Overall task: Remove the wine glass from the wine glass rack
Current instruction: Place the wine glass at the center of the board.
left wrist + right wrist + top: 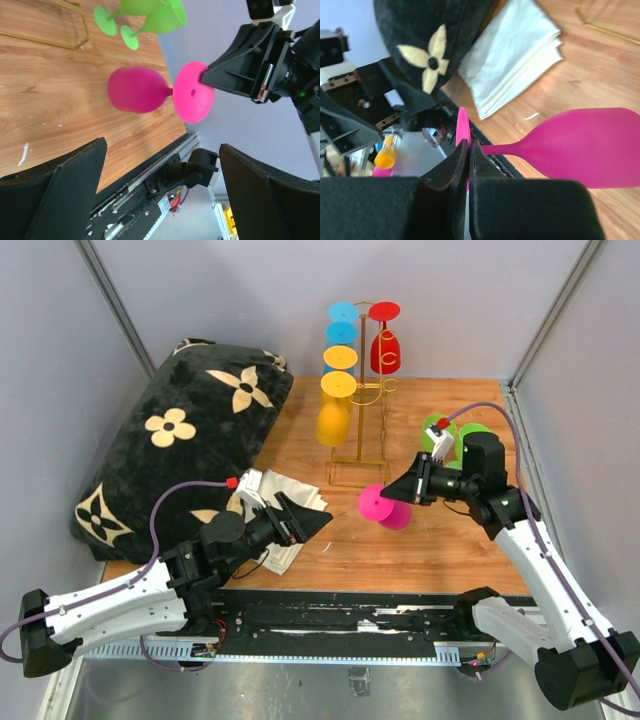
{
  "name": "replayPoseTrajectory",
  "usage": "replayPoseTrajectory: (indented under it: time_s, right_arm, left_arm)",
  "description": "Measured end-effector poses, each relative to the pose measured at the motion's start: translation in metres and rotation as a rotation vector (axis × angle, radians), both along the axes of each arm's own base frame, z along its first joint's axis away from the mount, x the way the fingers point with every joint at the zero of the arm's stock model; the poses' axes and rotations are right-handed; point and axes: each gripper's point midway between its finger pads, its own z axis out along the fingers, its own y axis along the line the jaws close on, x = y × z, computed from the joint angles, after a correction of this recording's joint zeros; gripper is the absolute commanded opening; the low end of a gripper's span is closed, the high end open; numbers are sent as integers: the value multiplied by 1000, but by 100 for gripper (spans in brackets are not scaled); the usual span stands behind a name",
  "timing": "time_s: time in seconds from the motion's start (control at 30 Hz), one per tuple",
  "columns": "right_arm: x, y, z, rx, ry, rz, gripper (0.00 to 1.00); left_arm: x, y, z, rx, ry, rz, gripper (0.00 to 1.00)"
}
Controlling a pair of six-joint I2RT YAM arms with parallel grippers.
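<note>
The light wooden surface (420, 550) fills the middle of the booth. On its left side leans a big black plush cushion with cream flower shapes (180, 440). Towards the back stands the tall gold wire wine glass rack (360, 445), upright on its rectangular wire base. Two blue glasses, an orange one and a yellow one hang down its left side, and a red glass hangs on its right.

Near the front left lies a folded white cloth (290, 495), partly under the left arm. Two lime-green plastic glasses (440, 430) sit at the right of the rack, next to the right arm.

The pink plastic wine glass (385, 505) is off the rack, just in front of its base. It is turned upside down, bowl down and round foot up. The bowl doesn't touch the wood.

The right pincer (469, 150) is clamped tight on the thin edge of that pink foot, one finger on each face. The left pincer (310, 525) has its jaws spread wide with nothing between them, and it points towards the pink glass from the left.
</note>
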Motion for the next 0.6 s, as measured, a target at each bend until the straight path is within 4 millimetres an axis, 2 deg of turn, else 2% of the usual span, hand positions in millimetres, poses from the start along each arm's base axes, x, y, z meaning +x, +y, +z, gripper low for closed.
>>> replayPoseTrajectory:
  time_s: [0.17, 0.37, 0.6]
  right_arm:
    - [-10, 27, 17, 105, -23, 126, 1]
    - [-13, 44, 35, 191, -67, 215, 2]
    - [-26, 56, 46, 229, -105, 306, 2]
  left_arm:
    - [-6, -10, 10, -69, -30, -57, 99]
    - [-12, -21, 29, -137, -69, -117, 92]
    - [-15, -32, 26, -136, -69, -162, 72]
